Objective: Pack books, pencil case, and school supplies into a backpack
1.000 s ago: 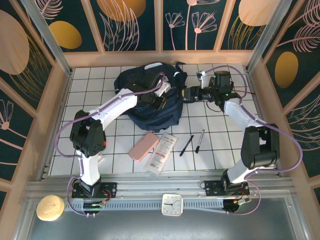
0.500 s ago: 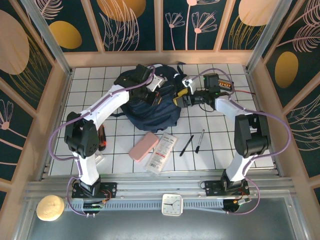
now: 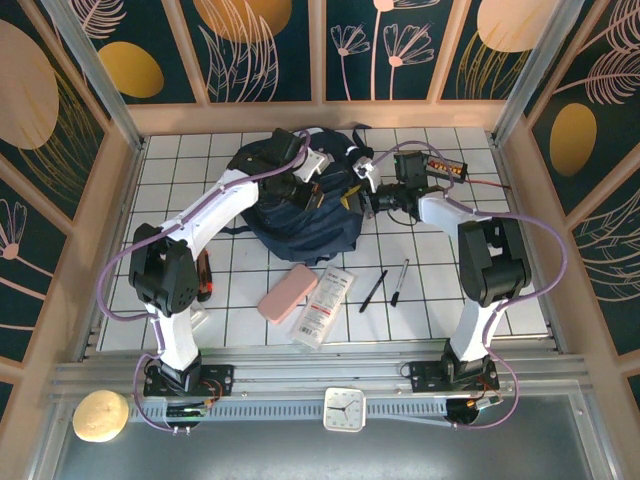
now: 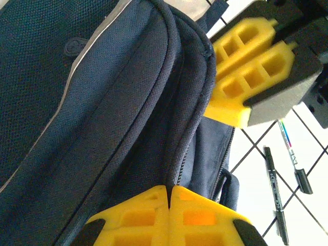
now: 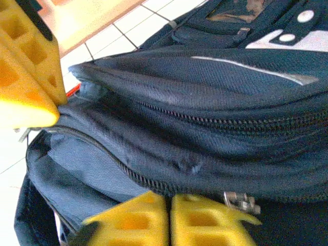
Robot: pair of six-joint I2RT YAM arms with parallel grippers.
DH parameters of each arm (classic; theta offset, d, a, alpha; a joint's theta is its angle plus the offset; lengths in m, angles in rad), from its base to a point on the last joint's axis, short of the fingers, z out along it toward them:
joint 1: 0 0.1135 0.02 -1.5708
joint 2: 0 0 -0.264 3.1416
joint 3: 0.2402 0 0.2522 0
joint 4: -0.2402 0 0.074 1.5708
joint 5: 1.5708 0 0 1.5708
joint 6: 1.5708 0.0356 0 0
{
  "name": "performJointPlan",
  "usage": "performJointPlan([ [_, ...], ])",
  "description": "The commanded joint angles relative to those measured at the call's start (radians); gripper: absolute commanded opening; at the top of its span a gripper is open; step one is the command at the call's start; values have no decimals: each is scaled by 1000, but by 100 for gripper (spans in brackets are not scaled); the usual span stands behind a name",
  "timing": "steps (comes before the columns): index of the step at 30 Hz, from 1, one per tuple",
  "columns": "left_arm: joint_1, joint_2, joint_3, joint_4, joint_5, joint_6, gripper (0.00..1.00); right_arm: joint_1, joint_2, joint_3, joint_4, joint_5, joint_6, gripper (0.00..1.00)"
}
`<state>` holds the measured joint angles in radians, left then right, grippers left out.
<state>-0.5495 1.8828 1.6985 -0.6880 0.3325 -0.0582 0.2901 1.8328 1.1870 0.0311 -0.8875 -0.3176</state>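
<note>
The navy backpack (image 3: 290,225) lies at the back middle of the tiled table, with both grippers at its right side. My left gripper (image 4: 169,190) is shut, pinching a fabric seam of the backpack (image 4: 102,102) beside a zipper. My right gripper (image 5: 169,197) is shut on the zipper edge of the backpack (image 5: 230,102); a metal zipper pull (image 5: 241,201) sits just right of its fingers. In the top view the left gripper (image 3: 312,197) and right gripper (image 3: 362,200) are a short way apart. The pink pencil case (image 3: 288,292), white booklet (image 3: 325,303) and two pens, one dark and one white, lie in front.
A black box with orange lights (image 3: 445,165) and its cable sit behind the right arm. Wooden walls close in the table (image 3: 180,180) on three sides. A clock (image 3: 344,408) and a round pale object (image 3: 100,416) rest on the near rail.
The right gripper moved slightly left from just beside the backpack onto its edge and shut there. The left gripper shifted slightly toward the back, staying shut on the backpack.
</note>
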Motion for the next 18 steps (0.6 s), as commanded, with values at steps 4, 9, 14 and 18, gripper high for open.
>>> performJointPlan([
  [4, 7, -47, 72, -20, -65, -23, 0, 1, -50, -13, 16, 92, -10, 0],
  [9, 7, -50, 51, -39, -187, -23, 0, -2, -93, -8, -37, 107, -20, 0],
  [14, 6, -57, 44, -47, -257, -42, 0, 12, -92, 88, -178, 76, 34, 0],
  [18, 7, -61, 49, -44, -280, -46, 0, 1, -39, 190, -359, -20, 72, 0],
])
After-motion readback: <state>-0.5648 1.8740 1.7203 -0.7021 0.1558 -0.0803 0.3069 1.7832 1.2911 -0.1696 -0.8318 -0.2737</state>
